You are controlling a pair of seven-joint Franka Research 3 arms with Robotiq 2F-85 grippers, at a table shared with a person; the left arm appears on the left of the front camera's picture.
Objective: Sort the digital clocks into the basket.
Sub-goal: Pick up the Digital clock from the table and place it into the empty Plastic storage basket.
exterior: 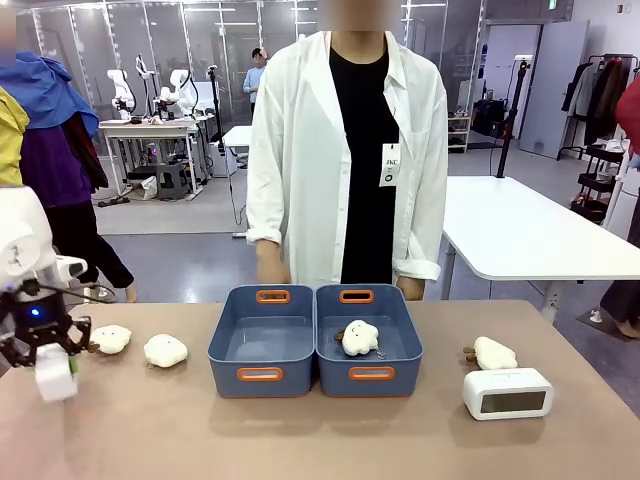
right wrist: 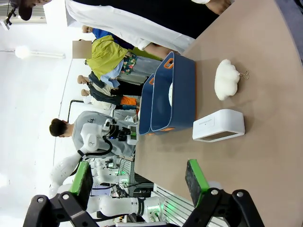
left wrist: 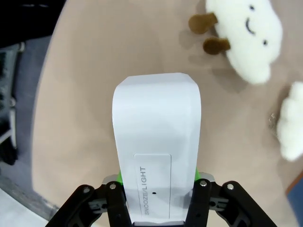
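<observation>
left pincer (left wrist: 158, 189) squeezes white clock (left wrist: 156, 123) by its end. empty blue basket (exterior: 232, 362) sits well off to pincer's right. best carry clock level, past rim, let go low. right pincer (right wrist: 137, 182) spread wide, holds nothing, other clock (right wrist: 218, 125) just ahead.

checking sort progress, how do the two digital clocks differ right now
The left clock is clamped in the left gripper; the right clock stands free on the table. The left clock shows its snooze-button top; the right clock shows its LCD face. Both are white with rounded corners.
</observation>
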